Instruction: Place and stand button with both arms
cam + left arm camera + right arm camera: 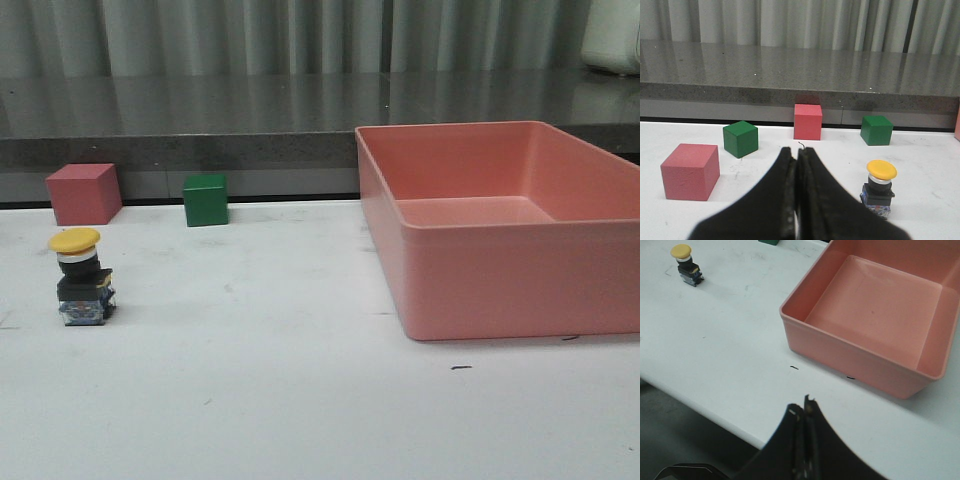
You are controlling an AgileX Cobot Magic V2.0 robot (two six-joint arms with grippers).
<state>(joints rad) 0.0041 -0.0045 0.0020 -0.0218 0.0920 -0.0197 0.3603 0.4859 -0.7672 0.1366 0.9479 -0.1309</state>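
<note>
The button [82,277] stands upright on the white table at the left, yellow cap on top, silver collar, black body, bluish base. It also shows in the left wrist view [879,188] and small in the right wrist view [686,265]. My left gripper [796,155] is shut and empty, well above the table, a little to one side of the button and apart from it. My right gripper [801,407] is shut and empty, above the table's front edge, far from the button. Neither gripper shows in the front view.
A large pink bin [505,225] stands at the right, empty inside [875,310]. A pink cube [83,193] and a green cube [205,199] sit at the back left. The left wrist view shows two pink cubes [691,171] [807,121] and two green cubes [740,138] [876,130].
</note>
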